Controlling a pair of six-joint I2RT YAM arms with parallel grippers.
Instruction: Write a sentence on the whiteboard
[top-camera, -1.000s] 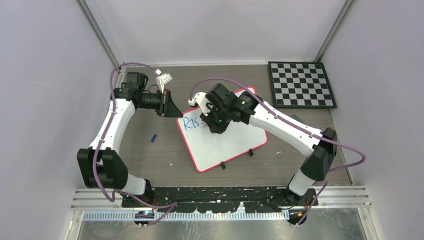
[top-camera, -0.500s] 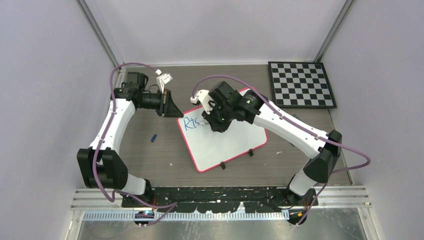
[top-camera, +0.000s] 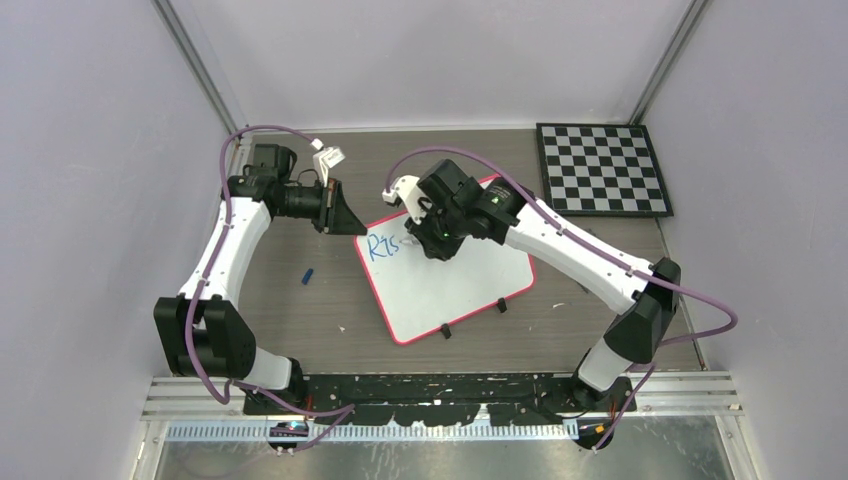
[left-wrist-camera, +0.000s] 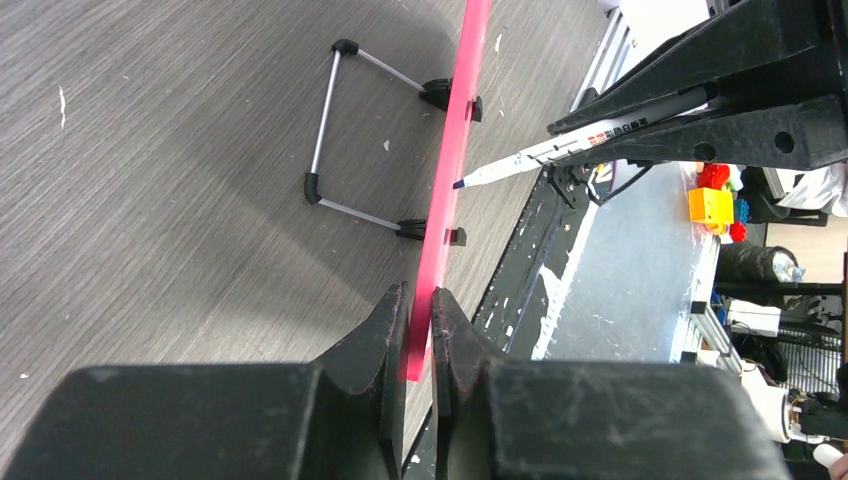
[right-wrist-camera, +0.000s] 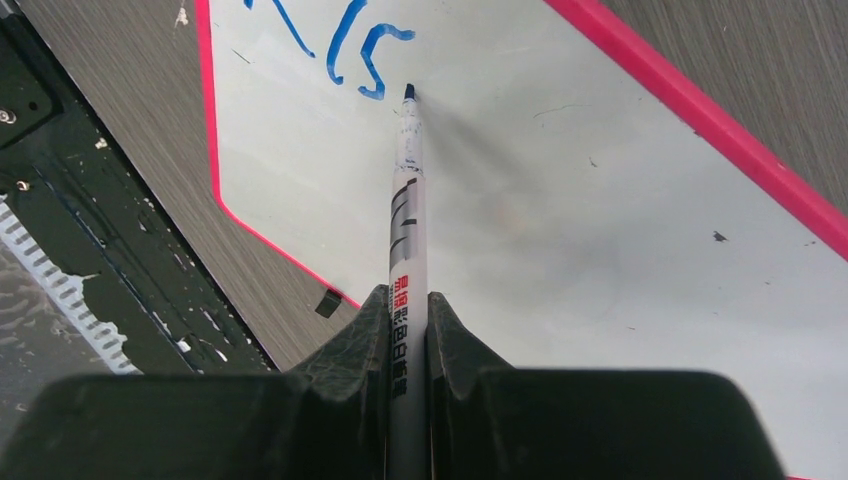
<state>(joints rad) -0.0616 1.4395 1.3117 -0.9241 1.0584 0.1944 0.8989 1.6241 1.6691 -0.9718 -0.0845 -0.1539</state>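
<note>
The whiteboard (top-camera: 455, 290), white with a red-pink rim, lies tilted in the middle of the table. Blue letters of the sentence (top-camera: 382, 247), reading "Ris", run along its far-left part and show again in the right wrist view (right-wrist-camera: 350, 45). My left gripper (top-camera: 345, 222) is shut on the board's left corner, and its jaws pinch the pink edge (left-wrist-camera: 455, 130) in the left wrist view (left-wrist-camera: 418, 295). My right gripper (top-camera: 437, 245) (right-wrist-camera: 408, 300) is shut on a white marker (right-wrist-camera: 408, 200). The marker's blue tip stands at the board just right of the "s".
A black-and-white checkerboard (top-camera: 603, 168) lies at the far right. A small blue cap (top-camera: 308, 275) sits on the table left of the board. Two black clips (top-camera: 447, 331) are on the board's near edge. A wire stand (left-wrist-camera: 330, 130) shows under the board.
My right gripper has shifted slightly toward the far side with the marker, its tip just past the "s". The left arm and the board have not moved.
</note>
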